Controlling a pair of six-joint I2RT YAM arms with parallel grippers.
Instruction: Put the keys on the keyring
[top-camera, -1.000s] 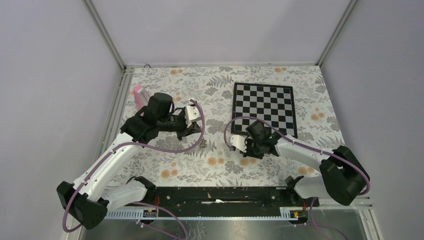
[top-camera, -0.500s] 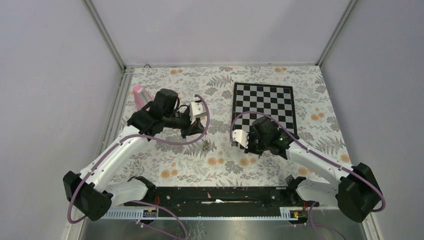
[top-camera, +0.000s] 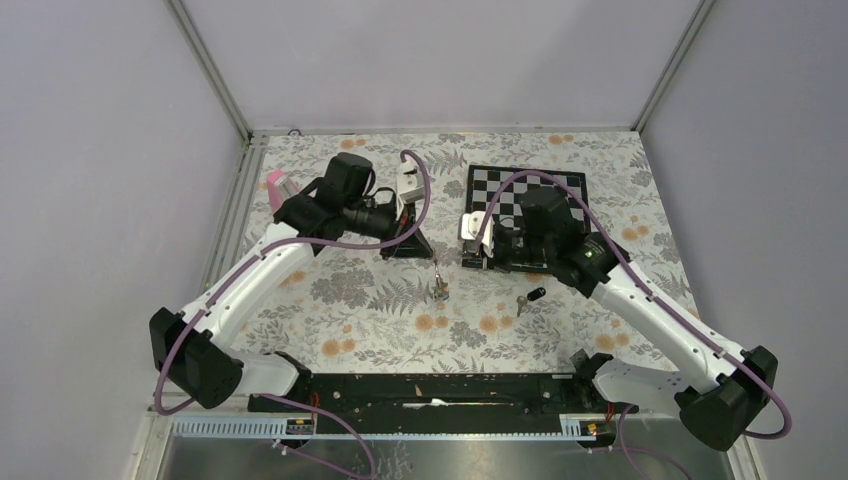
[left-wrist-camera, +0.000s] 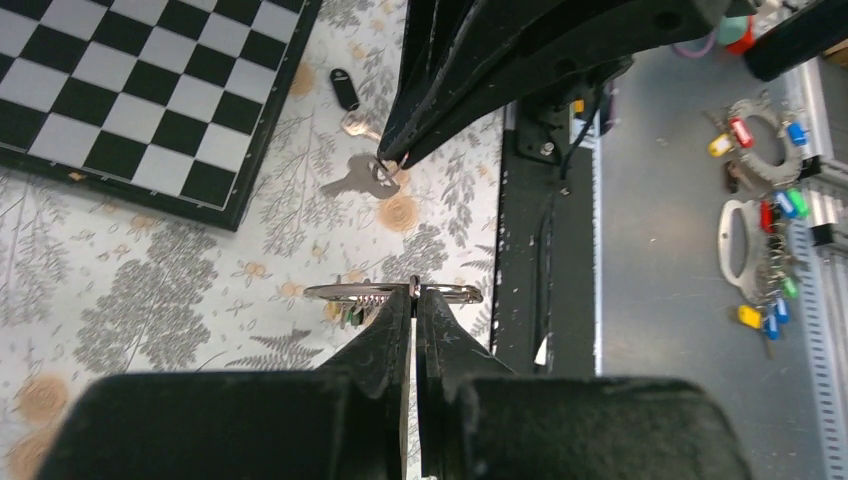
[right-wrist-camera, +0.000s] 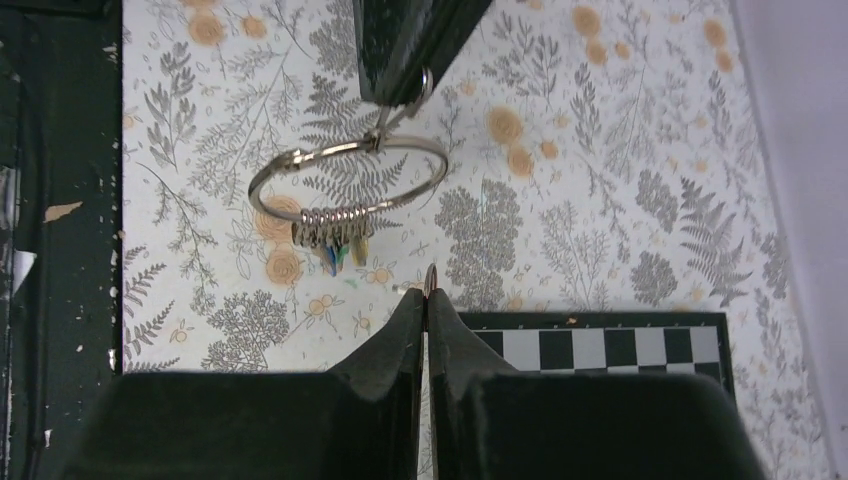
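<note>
My left gripper (left-wrist-camera: 414, 290) is shut on the rim of the keyring (left-wrist-camera: 392, 293), a large silver wire ring. It hangs in the air with green, yellow and blue tags (right-wrist-camera: 330, 238) bunched at its low side. In the top view the keyring (top-camera: 438, 288) dangles below the left fingers near mid-table. My right gripper (right-wrist-camera: 428, 292) is shut on the small loop of the plain silver key (left-wrist-camera: 353, 181), held a short way from the keyring. The black-headed key (top-camera: 534, 295) lies flat on the floral table, seen in the left wrist view too, as the black-headed key (left-wrist-camera: 343, 88).
A chessboard (top-camera: 530, 200) lies at the back right, under the right wrist. A pink object (top-camera: 278, 190) stands at the back left. A black rail (top-camera: 430, 390) runs along the near edge. Beyond it, other rings with coloured tags (left-wrist-camera: 765, 225) lie on a grey shelf.
Both arms have risen and swung toward the back middle, the left carrying the keyring rightward. The right gripper has lifted off the table, and the black-headed key now shows on the cloth.
</note>
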